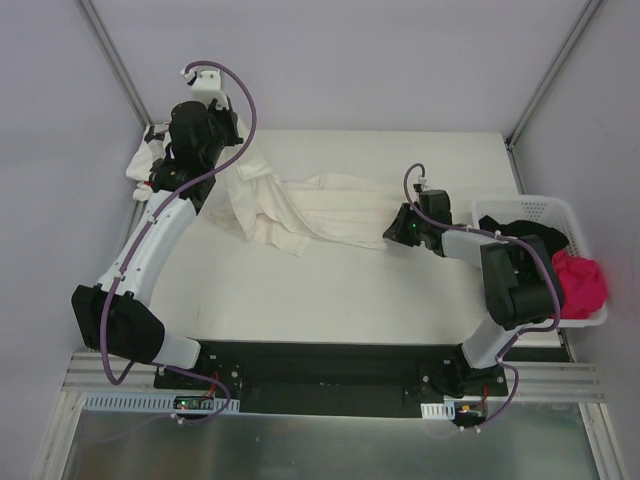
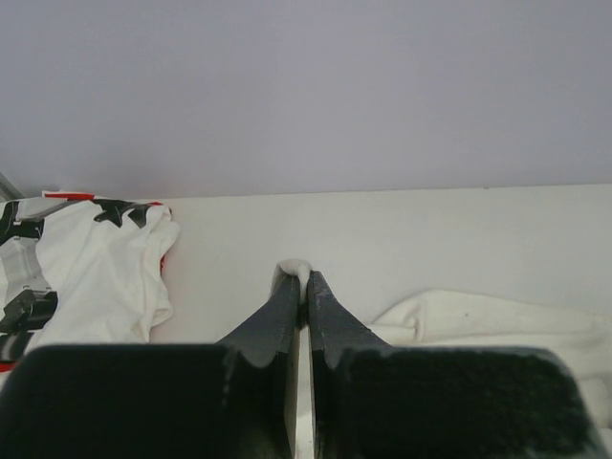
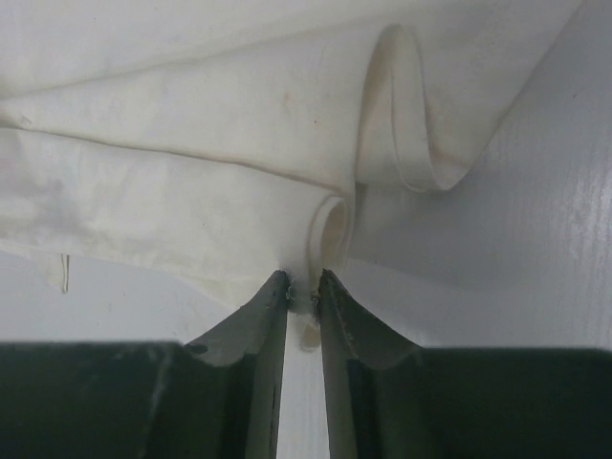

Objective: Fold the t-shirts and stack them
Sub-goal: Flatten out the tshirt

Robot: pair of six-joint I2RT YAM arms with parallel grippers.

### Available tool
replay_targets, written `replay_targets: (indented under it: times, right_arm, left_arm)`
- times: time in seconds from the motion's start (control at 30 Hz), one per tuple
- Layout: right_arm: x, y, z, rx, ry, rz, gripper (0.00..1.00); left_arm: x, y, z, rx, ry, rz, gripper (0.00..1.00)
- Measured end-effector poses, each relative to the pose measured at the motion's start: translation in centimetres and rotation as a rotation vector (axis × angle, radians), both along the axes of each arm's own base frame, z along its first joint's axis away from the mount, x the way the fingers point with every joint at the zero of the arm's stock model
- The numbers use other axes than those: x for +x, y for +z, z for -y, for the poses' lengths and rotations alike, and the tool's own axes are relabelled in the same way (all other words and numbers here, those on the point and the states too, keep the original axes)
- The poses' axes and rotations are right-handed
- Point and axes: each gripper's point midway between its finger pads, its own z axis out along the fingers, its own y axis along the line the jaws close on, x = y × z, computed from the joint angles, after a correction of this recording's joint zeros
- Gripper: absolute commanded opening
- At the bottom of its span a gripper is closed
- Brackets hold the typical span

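Note:
A large cream-white t-shirt lies bunched and stretched across the middle of the table between both arms. My left gripper is shut on its left end; a pinch of cream cloth sticks out past the tips of my left gripper. My right gripper is shut on a rolled fold at its right end, seen in the right wrist view with the shirt spread beyond. A white t-shirt with black stars and red marks lies at the far left; it also shows in the left wrist view.
A white perforated basket stands at the right table edge with black cloth and pink-red cloth in it. Grey walls and frame posts enclose the white table.

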Motion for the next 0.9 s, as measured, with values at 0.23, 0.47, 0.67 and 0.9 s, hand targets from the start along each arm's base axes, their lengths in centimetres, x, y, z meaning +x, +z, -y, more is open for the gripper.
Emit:
replay_targets:
  times: [0.23, 0.47, 0.67, 0.9]
  right_arm:
    - [0.0, 0.0, -0.1, 0.005, -0.004, -0.001, 0.01]
    - [0.1, 2.1, 0.6, -0.020, -0.025, 0.037, 0.01]
    - [5.1, 14.4, 1.4, -0.082, -0.046, 0.315, 0.01]
    - [4.0, 36.9, 4.2, -0.146, -0.123, 0.851, 0.01]
  left_arm:
    - [0.2, -0.2, -0.2, 0.003, 0.013, -0.006, 0.00]
    - [0.3, -0.3, -0.2, 0.011, 0.014, -0.005, 0.00]
    - [1.0, 1.0, 0.5, 0.033, -0.014, 0.005, 0.00]
    - [-1.3, 6.4, 2.4, 0.103, -0.090, 0.124, 0.00]
